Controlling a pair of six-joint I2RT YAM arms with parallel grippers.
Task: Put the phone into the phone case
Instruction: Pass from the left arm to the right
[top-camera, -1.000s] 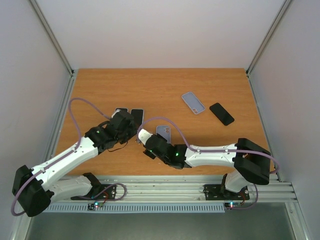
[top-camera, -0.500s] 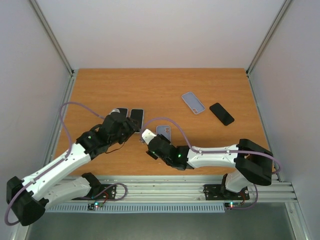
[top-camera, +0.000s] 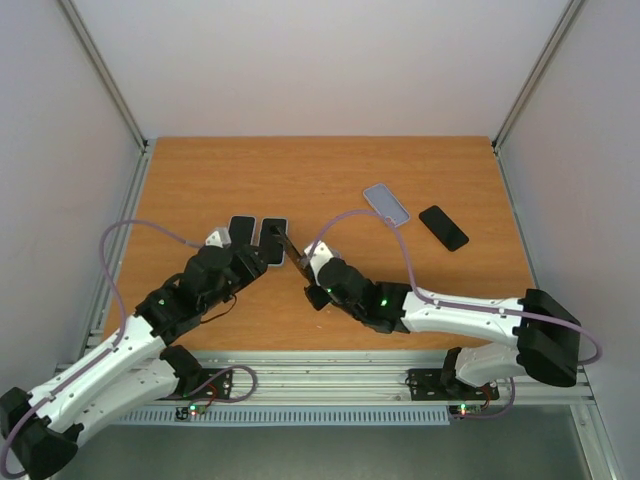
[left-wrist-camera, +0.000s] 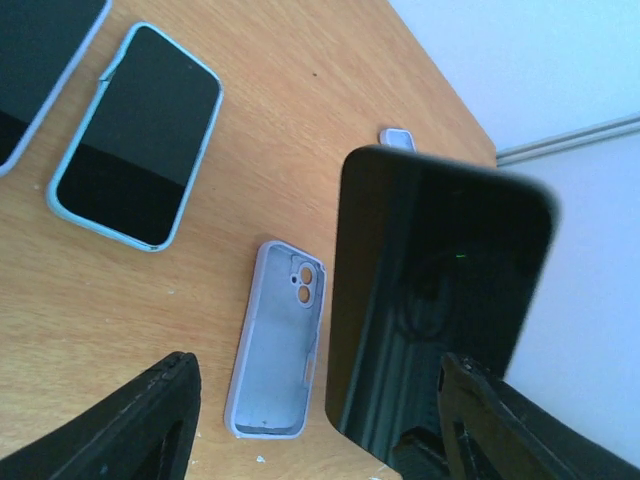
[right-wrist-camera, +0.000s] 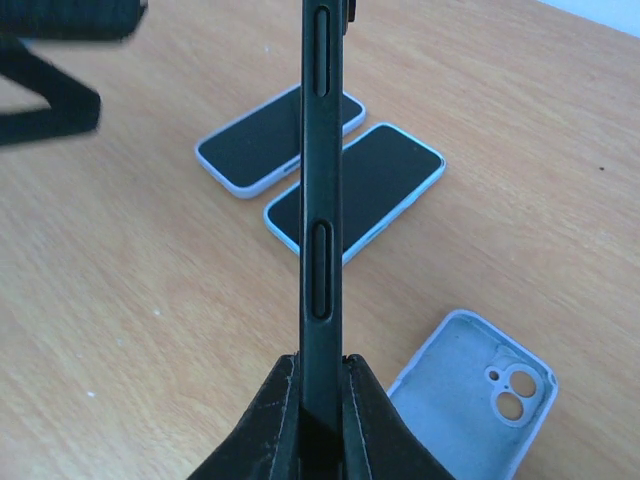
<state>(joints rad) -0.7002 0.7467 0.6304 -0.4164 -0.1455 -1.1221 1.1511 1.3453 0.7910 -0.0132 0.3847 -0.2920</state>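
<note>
My right gripper (right-wrist-camera: 320, 368) is shut on a black phone (right-wrist-camera: 322, 200) and holds it up on its edge above the table. From above, that phone (top-camera: 284, 244) shows as a thin dark bar ahead of the right gripper (top-camera: 306, 263). An empty lilac phone case (right-wrist-camera: 470, 400) lies face up on the wood just right of the held phone. In the left wrist view the case (left-wrist-camera: 278, 340) lies beside the phone (left-wrist-camera: 440, 300). My left gripper (left-wrist-camera: 320, 425) is open, its fingers apart and short of the phone without touching it.
Two phones in pale cases (top-camera: 242, 229) (top-camera: 273, 240) lie side by side just beyond the left gripper (top-camera: 252, 260). Farther right lie another lilac case (top-camera: 386, 204) and a bare black phone (top-camera: 443, 227). Metal rails border the table.
The left gripper has opened and risen a little. The right gripper has closed on the black phone and shifted right and away with it.
</note>
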